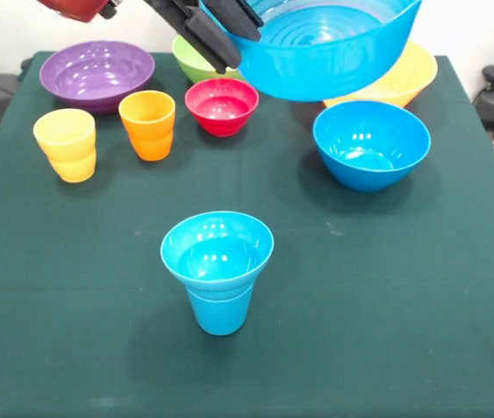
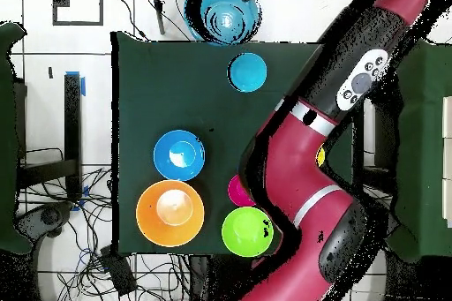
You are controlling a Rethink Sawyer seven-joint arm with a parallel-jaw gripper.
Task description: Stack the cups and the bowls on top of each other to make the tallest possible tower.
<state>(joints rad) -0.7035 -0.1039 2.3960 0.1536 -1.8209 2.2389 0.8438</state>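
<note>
Front view shows the tower (image 1: pixel 218 270) near the middle of the green counter (image 1: pixel 386 331): a blue cup (image 1: pixel 220 309) standing upright with a small blue bowl (image 1: pixel 217 248) seated in its mouth, flaring wider than the cup; above and behind it, a large blue bowl (image 1: pixel 329 48) hangs in the air at the top edge, tilted, its rim pinched by the black gripper (image 1: pixel 220 26), whose fingers (image 1: pixel 203 39) clamp the wall on the side toward the picture's left; just under that bowl a yellow-orange bowl (image 1: pixel 408 78) rests on the counter, partly hidden, and a medium blue bowl (image 1: pixel 371 144) sits near it, closer to the camera; the red bowl (image 1: pixel 221 105), the green bowl (image 1: pixel 196 63) and the purple bowl (image 1: pixel 97 74) lie along the far side; the orange cup (image 1: pixel 148 124) and the yellow cup (image 1: pixel 66 144) stand side by side, apart; overhead, the red arm (image 2: pixel 305 165) sweeps across the counter and covers part of the red bowl.
</note>
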